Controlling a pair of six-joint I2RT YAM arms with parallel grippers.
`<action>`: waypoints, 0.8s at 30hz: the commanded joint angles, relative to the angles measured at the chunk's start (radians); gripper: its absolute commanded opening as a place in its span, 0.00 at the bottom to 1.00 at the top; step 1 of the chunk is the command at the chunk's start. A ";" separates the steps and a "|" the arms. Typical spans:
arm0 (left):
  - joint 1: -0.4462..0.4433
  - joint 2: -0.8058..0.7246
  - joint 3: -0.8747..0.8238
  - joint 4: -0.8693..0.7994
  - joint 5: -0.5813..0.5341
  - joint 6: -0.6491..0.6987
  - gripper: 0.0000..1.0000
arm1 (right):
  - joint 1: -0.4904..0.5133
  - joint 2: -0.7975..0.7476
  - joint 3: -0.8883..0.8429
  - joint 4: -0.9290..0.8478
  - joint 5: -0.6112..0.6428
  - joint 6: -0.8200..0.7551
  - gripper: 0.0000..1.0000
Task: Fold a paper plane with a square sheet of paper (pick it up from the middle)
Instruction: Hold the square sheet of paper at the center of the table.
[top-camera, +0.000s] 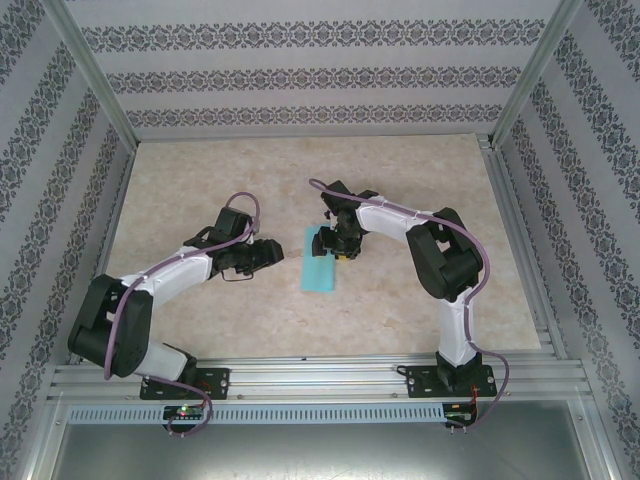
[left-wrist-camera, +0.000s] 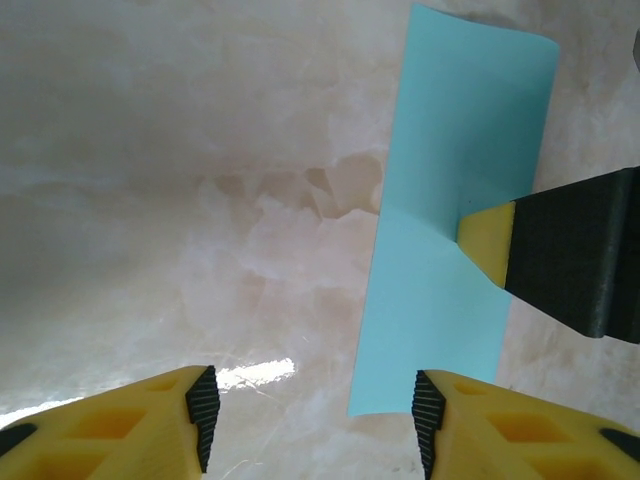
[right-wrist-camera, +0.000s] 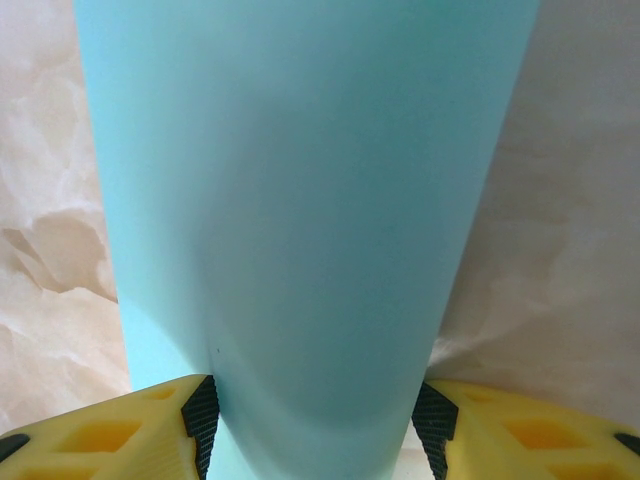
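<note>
The square sheet of paper (top-camera: 320, 264) is turquoise and lies as a narrow strip on the marble table, its far end curling up. My right gripper (top-camera: 336, 243) is at that far end. In the right wrist view the sheet (right-wrist-camera: 300, 200) arches between the two pads and touches both, but the right gripper (right-wrist-camera: 315, 425) is part open. My left gripper (top-camera: 274, 252) is just left of the strip, low over the table. In the left wrist view it (left-wrist-camera: 315, 420) stands open over bare table, the sheet (left-wrist-camera: 450, 180) by its right finger. A right fingertip (left-wrist-camera: 488, 243) rests on the sheet.
The beige marble tabletop (top-camera: 200, 190) is walled by patterned panels and aluminium posts (top-camera: 90, 75). An aluminium rail (top-camera: 320, 375) with both arm bases runs along the near edge. Bare table lies left of and beyond the arms.
</note>
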 joint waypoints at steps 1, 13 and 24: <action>-0.021 0.050 0.058 0.037 0.052 -0.002 0.48 | -0.007 0.084 -0.034 -0.093 0.138 -0.002 0.60; -0.084 0.322 0.262 0.012 0.094 -0.041 0.00 | -0.004 0.094 -0.028 -0.091 0.141 0.009 0.60; -0.103 0.408 0.321 0.023 0.116 -0.046 0.00 | -0.004 0.093 -0.028 -0.093 0.143 0.012 0.60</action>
